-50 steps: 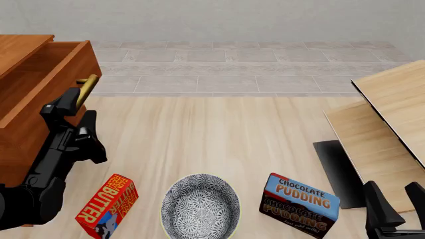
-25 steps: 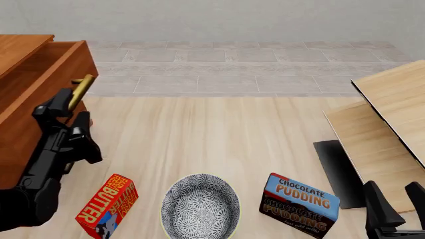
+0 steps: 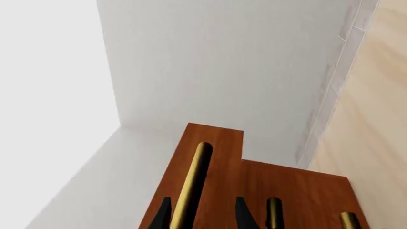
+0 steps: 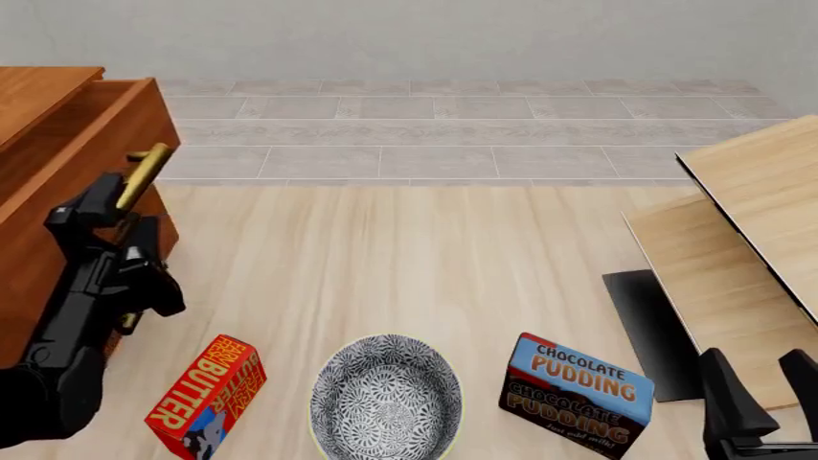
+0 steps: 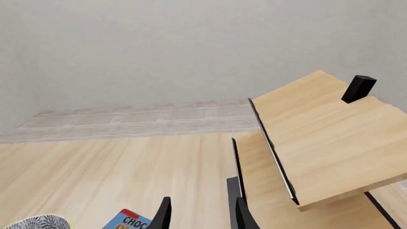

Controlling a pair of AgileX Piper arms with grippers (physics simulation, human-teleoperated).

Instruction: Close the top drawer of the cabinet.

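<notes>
Left black gripper [image 4: 100, 213] sits spread, fingers straddling the long brass bar handle [image 3: 190, 185] without pinching it, so it can shove. The reddish-brown wooden top drawer [image 4: 77, 134] juts partway from the big reddish-brown cabinet [image 4: 33, 249] at far left. Right black gripper [image 5: 200, 214] idles spread and empty.

A pale wooden table [image 4: 422, 259] carried a butter box [image 4: 205, 396], patterned bowl [image 4: 386, 398] and chocolate pudding box [image 4: 576, 395] along the frame's bottom, the cabinet [image 4: 52, 192] at left.

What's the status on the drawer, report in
Left gripper at the top drawer's brass handle, fingers straddling it. Drawer partly open. Right gripper idle, open, empty. Butter box, bowl and pudding box out of the way.
</notes>
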